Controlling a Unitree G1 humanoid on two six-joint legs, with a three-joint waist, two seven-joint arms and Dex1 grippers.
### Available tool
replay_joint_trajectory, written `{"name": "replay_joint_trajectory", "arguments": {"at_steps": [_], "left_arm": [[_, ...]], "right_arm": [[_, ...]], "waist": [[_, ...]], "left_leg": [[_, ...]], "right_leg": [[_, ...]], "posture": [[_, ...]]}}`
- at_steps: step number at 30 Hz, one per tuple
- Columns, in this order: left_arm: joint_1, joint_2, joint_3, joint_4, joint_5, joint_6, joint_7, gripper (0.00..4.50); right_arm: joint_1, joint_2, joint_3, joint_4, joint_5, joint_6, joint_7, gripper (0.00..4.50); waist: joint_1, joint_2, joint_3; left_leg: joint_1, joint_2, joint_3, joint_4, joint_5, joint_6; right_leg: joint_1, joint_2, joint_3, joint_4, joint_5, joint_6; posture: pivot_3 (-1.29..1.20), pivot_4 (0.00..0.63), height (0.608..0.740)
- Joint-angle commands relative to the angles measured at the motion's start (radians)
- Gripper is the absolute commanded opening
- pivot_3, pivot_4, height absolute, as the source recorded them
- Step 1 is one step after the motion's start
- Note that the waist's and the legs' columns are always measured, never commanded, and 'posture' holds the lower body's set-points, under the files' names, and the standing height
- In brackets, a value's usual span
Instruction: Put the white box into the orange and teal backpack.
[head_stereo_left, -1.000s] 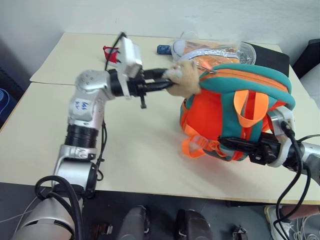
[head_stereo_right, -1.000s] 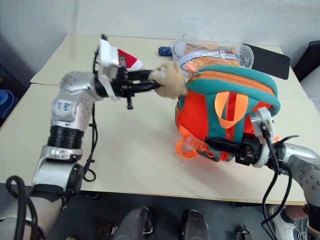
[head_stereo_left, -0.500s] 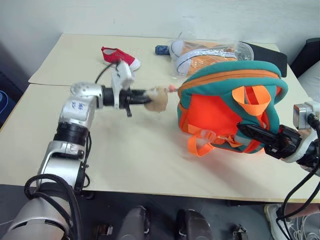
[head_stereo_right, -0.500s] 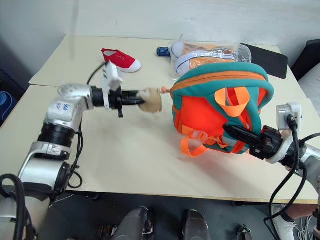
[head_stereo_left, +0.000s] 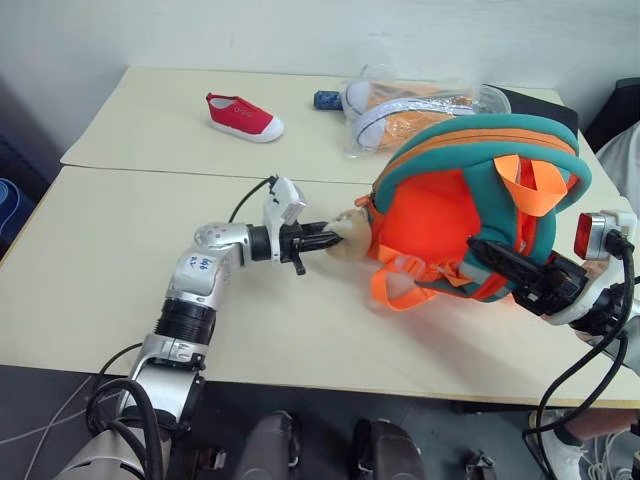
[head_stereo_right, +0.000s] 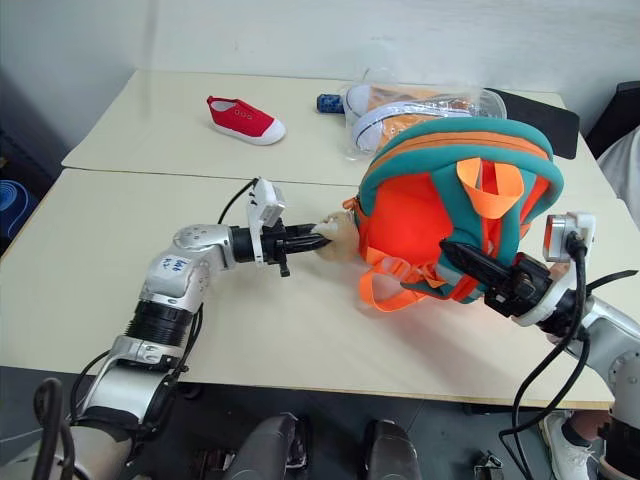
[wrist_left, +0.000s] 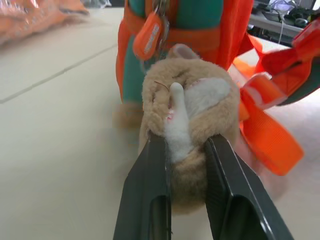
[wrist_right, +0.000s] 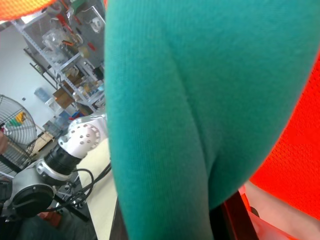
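Note:
The orange and teal backpack (head_stereo_left: 450, 210) stands upright at the right of the table, straps facing me. Its tan plush toy (head_stereo_left: 350, 235) hangs at its left side, just above the tabletop. My left gripper (head_stereo_left: 322, 239) points level at the backpack and is shut on the plush toy (wrist_left: 186, 115), with one black finger (wrist_left: 150, 190) on each side of it. My right gripper (head_stereo_left: 478, 248) is pressed into the backpack's lower right side, shut on a teal strap (wrist_right: 165, 125). The white box is out of view.
A red shoe (head_stereo_left: 245, 117) lies at the back left. A clear plastic bag with orange-and-white shoes (head_stereo_left: 420, 105) sits behind the backpack, with a small blue object (head_stereo_left: 325, 99) beside it and a flat black thing (head_stereo_left: 545, 112) at the back right. The table's front edge (head_stereo_left: 330, 372) runs below both arms.
My left gripper has come down from above the table to just over it, bringing the plush toy with it. The backpack has shifted right and its top leans more to the right.

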Motion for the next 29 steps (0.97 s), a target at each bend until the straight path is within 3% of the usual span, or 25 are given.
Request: {"name": "replay_joint_trajectory", "arguments": {"at_steps": [1, 4, 8, 10, 11, 14, 18, 24, 29], "left_arm": [[0.045, 0.07, 0.042, -0.105, -0.051, 0.03, -0.046, 2.09], [0.095, 0.165, 0.087, -0.136, -0.066, 0.018, -0.083, 3.06], [0.256, 0.329, 0.159, -0.215, -0.089, -0.051, -0.2, 4.31], [0.353, 0.387, 0.211, -0.242, -0.091, -0.11, -0.226, 4.5], [0.401, 0.405, 0.25, -0.24, -0.089, -0.139, -0.218, 4.5], [0.545, 0.44, 0.337, -0.25, -0.051, -0.232, -0.178, 4.5], [0.664, 0.435, 0.399, -0.263, -0.006, -0.373, -0.121, 4.5], [0.7, 0.424, 0.414, -0.287, -0.01, -0.424, -0.061, 4.5], [0.72, 0.434, 0.407, -0.323, -0.045, -0.383, -0.067, 4.5]], "right_arm": [[0.025, -0.049, 0.037, -0.072, -0.141, -0.095, 0.069, 1.21], [0.065, -0.114, 0.094, -0.088, -0.338, -0.241, 0.172, 2.25], [0.13, -0.211, 0.125, 0.061, -0.688, -0.67, 0.367, 3.6], [0.158, -0.241, 0.105, 0.165, -0.745, -0.801, 0.457, 4.31], [0.161, -0.244, 0.086, 0.229, -0.754, -0.874, 0.502, 4.44], [0.144, -0.248, 0.052, 0.404, -0.781, -1.038, 0.58, 4.44], [0.144, -0.273, 0.035, 0.547, -0.785, -1.11, 0.661, 4.44], [0.259, -0.223, -0.039, 0.511, -0.766, -1.148, 0.637, 4.44], [0.278, -0.175, -0.028, 0.464, -0.78, -1.136, 0.567, 4.44]], "waist": [[-0.002, 0.0, 0.0], [0.0, 0.0, 0.0], [-0.002, 0.001, 0.0], [-0.001, 0.001, 0.0], [0.0, 0.001, 0.0], [0.001, 0.001, 0.0], [0.001, 0.001, 0.0], [0.0, 0.001, 0.0], [-0.004, 0.001, 0.0]], "left_leg": [[0.0, 0.0, 0.001, -0.001, 0.0, 0.0], [0.001, 0.0, 0.002, 0.0, 0.0, 0.0], [0.004, 0.0, 0.005, -0.002, -0.001, -0.001], [0.008, 0.0, 0.008, -0.006, -0.002, 0.0], [0.009, 0.0, 0.008, -0.007, -0.002, 0.0], [0.01, 0.0, 0.007, -0.007, -0.002, -0.001], [0.011, 0.001, 0.007, -0.007, -0.002, -0.001], [0.012, 0.001, 0.007, -0.011, -0.003, -0.003], [0.012, 0.002, 0.009, -0.013, -0.004, -0.004]], "right_leg": [[0.0, 0.0, 0.0, 0.0, 0.0, 0.0], [-0.001, 0.001, 0.0, 0.0, 0.0, 0.0], [0.0, 0.0, 0.0, 0.0, 0.0, 0.0], [0.002, 0.0, 0.0, -0.002, 0.0, 0.0], [0.002, 0.0, 0.001, -0.002, 0.0, 0.0], [0.003, -0.001, 0.003, -0.003, 0.0, 0.0], [0.003, -0.004, 0.009, -0.005, 0.0, 0.0], [0.002, -0.005, 0.011, -0.006, 0.0, 0.0], [0.001, -0.004, 0.012, -0.006, 0.0, 0.0]], "posture": [[0.0, 0.15, 0.74], [0.0, 0.15, 0.74], [0.0, 0.15, 0.74], [0.0, 0.15, 0.74], [0.0, 0.15, 0.74], [0.0, 0.15, 0.74], [0.0, 0.15, 0.74], [0.0, 0.15, 0.74], [0.0, 0.15, 0.74]]}}
